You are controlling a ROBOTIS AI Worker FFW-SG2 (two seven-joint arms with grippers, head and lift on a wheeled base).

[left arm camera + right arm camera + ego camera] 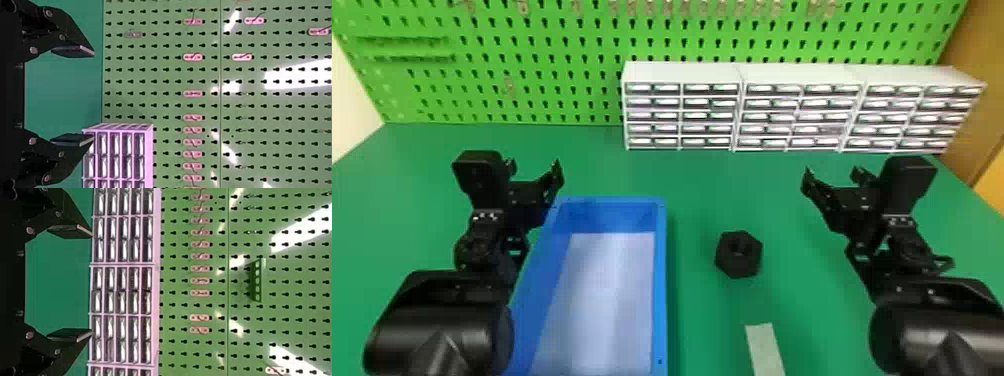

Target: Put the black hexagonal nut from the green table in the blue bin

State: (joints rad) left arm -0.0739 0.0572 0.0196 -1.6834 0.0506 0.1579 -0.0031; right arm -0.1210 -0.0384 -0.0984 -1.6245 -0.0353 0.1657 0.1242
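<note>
Black hexagonal nut [738, 267]: lying flat on the green bench [702, 200], right of the blue bin and apart from it.
Blue bin [660, 280]: rectangular, pale-bottomed, on the bench between the two arms.
Left gripper [534, 167]: near the bin's far left corner, fingers released and spread wide.
Right gripper [832, 174]: off to the nut's right and farther back, fingers released and spread wide.
Pale strip [765, 350]: on the bench, nearer the robot than the nut.
White drawer units [682, 72]: along the bench's back, before a green pegboard [532, 80].
</note>
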